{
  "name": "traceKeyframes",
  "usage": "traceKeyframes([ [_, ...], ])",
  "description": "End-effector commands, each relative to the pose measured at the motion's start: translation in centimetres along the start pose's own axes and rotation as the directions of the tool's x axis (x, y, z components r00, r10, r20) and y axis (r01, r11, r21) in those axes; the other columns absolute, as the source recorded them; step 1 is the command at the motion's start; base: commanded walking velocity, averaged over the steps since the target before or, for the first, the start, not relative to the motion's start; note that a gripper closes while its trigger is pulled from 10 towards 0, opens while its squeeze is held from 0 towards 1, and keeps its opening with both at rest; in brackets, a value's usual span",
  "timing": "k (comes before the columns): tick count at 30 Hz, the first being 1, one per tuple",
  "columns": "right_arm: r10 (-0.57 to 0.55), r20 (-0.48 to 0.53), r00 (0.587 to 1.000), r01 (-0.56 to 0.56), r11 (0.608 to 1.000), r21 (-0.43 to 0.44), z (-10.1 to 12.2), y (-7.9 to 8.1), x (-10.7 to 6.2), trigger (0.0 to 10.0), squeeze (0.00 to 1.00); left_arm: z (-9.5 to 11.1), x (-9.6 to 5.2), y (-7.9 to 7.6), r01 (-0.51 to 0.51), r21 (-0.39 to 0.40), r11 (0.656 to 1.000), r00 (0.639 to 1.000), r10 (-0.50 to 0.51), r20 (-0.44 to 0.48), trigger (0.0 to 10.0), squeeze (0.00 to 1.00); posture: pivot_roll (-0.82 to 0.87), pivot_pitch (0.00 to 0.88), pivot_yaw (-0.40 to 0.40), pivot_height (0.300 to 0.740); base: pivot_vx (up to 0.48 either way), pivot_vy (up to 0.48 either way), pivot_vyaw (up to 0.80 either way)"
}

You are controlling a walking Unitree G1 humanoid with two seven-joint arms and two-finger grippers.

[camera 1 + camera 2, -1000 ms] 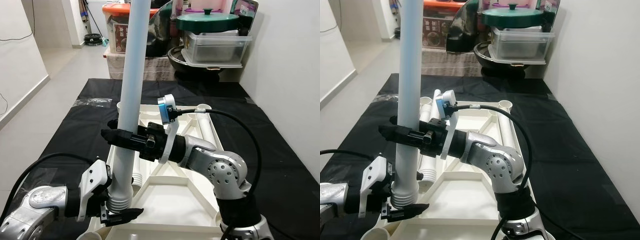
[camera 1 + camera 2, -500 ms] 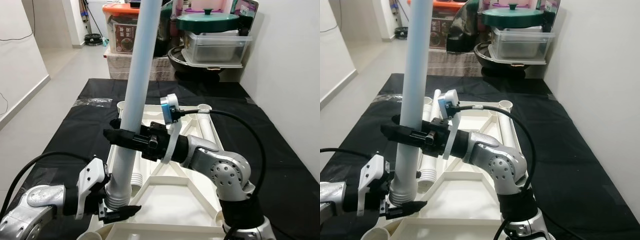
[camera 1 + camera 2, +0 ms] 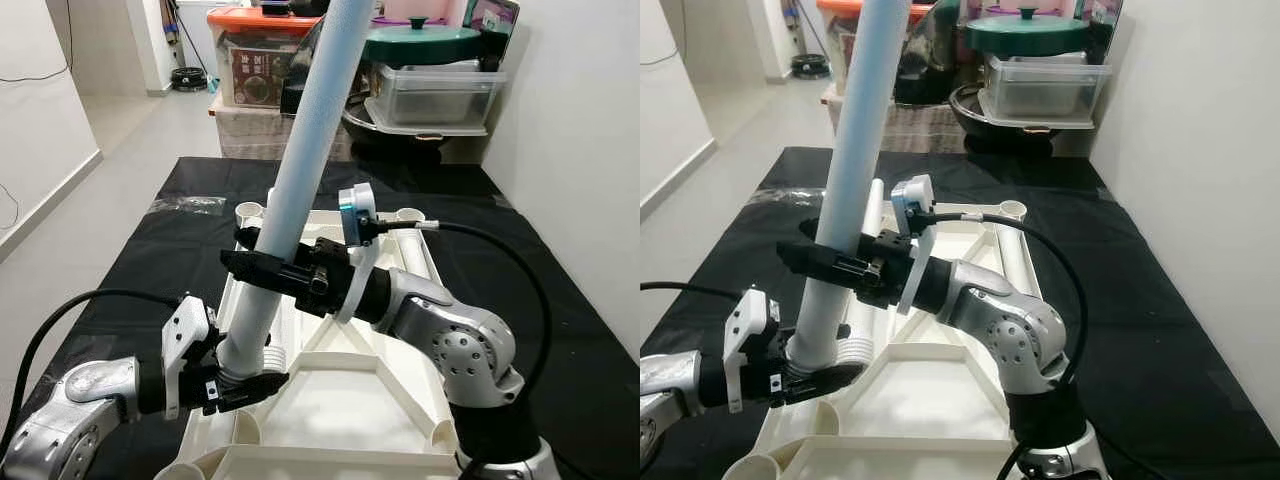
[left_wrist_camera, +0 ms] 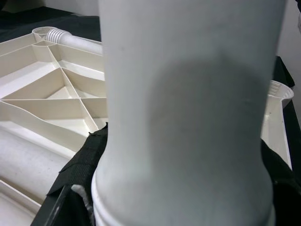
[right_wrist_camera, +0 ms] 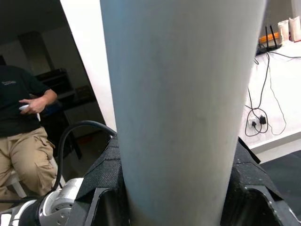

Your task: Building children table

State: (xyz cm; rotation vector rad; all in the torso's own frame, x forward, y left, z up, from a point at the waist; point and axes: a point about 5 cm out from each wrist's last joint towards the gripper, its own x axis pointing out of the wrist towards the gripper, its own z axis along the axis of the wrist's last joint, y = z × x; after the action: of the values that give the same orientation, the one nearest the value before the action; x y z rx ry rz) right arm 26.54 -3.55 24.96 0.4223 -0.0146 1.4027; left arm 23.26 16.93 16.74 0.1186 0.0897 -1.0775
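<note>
Black cloth (image 3: 150,260) covers our workbench under the upturned white tabletop (image 3: 350,395). Our left gripper (image 3: 240,380) clamps the tilted table leg (image 3: 300,180) at its ribbed foot over the tabletop; our right gripper (image 3: 262,268) clasps it higher up.

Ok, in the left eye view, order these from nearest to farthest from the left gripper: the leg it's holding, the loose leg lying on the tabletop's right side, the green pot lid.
1. The white leg, clamped in the left gripper near its threaded base, low on the left.
2. The loose leg, lying along the right side of the upturned tabletop.
3. The green pot lid, on the clutter past the far end.
</note>
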Motion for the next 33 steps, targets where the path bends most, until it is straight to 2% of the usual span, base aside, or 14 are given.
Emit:
traceKeyframes([
  [1,0.124,-0.041,0.991,-0.122,0.992,0.04,-1.03,1.69,1.1,0.0,0.0,0.25,-0.25,1.25,-0.101,0.02,0.995,0.995,0.101,-0.006,10.0,0.0,0.02,0.0,-0.029,0.74,0.0,0.0,0.0],
  [3,0.124,-0.041,0.991,-0.122,0.992,0.039,-1.04,1.68,1.09,0.0,0.0,0.28,-0.23,1.23,-0.099,0.012,0.995,0.995,0.099,-0.003,10.0,0.0,0.02,0.0,-0.028,0.74,0.0,0.0,0.0],
  [4,0.125,-0.04,0.991,-0.123,0.992,0.039,-1.07,1.7,1.09,0.0,0.0,0.33,-0.22,1.15,-0.091,0.013,0.996,0.996,0.091,0.006,4.2,0.0,0.02,0.0,-0.028,0.74,0.0,0.0,0.0],
  [5,0.125,-0.039,0.991,-0.124,0.992,0.038,-1.09,1.71,1.09,0.0,0.0,0.36,-0.21,1.09,-0.085,0.014,0.996,0.996,0.085,0.011,4.2,0.0,0.02,0.0,-0.028,0.74,0.0,0.0,0.0],
  [6,0.125,-0.039,0.991,-0.123,0.992,0.038,-1.13,1.72,1.09,0.0,0.0,0.44,-0.23,1.02,-0.078,0.013,0.997,0.997,0.078,0.024,0.0,0.0,0.02,0.0,-0.028,0.74,0.0,0.0,0.0],
  [13,0.122,-0.034,0.992,-0.121,0.992,0.034,-1.1,1.72,1.13,0.0,0.0,0.56,-0.25,0.94,-0.073,0.024,0.997,0.997,0.073,0.033,0.0,0.0,0.02,0.0,-0.026,0.74,0.0,0.0,0.0],
  [14,0.118,-0.034,0.992,-0.117,0.993,0.031,-1.07,1.69,1.17,0.2,0.0,0.5,-0.19,0.98,-0.081,0.029,0.996,0.996,0.081,0.023,5.8,0.0,0.02,0.0,-0.026,0.74,0.0,0.0,0.0],
  [15,0.115,-0.035,0.993,-0.114,0.993,0.028,-1.05,1.67,1.21,2.7,0.0,0.45,-0.14,1.04,-0.087,0.034,0.996,0.996,0.087,0.01,10.0,0.0,0.02,0.0,-0.026,0.74,0.0,0.0,0.0],
  [16,0.108,-0.033,0.994,-0.107,0.994,0.025,-1.01,1.63,1.22,10.0,0.0,0.42,-0.13,0.99,-0.08,0.036,0.996,0.997,0.08,0.003,10.0,0.0,0.02,0.0,-0.027,0.74,0.0,0.0,0.0],
  [19,0.106,-0.028,0.994,-0.105,0.994,0.03,-0.96,1.63,1.23,10.0,0.0,0.4,-0.18,0.94,-0.073,0.042,0.996,0.997,0.073,-0.003,10.0,0.0,0.02,0.0,-0.028,0.74,0.0,0.0,0.0],
  [20,0.109,-0.025,0.994,-0.108,0.993,0.036,-0.92,1.63,1.21,10.0,1.0,0.35,-0.25,0.9,-0.067,0.049,0.997,0.998,0.068,-0.01,10.0,0.0,0.02,0.0,-0.028,0.74,0.0,0.0,0.0],
  [24,0.109,-0.022,0.994,-0.109,0.993,0.038,-0.83,1.62,1.22,10.0,1.0,0.25,-0.41,0.76,-0.054,0.064,0.996,0.998,0.056,-0.028,10.0,0.0,0.02,0.0,-0.029,0.74,0.0,0.0,0.0],
  [25,0.1,-0.028,0.995,-0.099,0.995,0.034,-0.83,1.5,1.26,10.0,0.0,0.22,-0.5,0.69,-0.046,0.074,0.996,0.998,0.048,-0.038,10.0,0.0,0.02,0.0,-0.03,0.74,0.0,0.0,0.0],
  [33,0.103,0.009,0.995,-0.103,0.995,-0.007,-0.36,1.54,1.76,10.0,0.0,0.3,-0.53,0.92,-0.043,0.072,0.996,0.998,0.046,-0.04,10.0,0.0,0.02,0.0,-0.03,0.74,0.0,0.0,0.0],
])
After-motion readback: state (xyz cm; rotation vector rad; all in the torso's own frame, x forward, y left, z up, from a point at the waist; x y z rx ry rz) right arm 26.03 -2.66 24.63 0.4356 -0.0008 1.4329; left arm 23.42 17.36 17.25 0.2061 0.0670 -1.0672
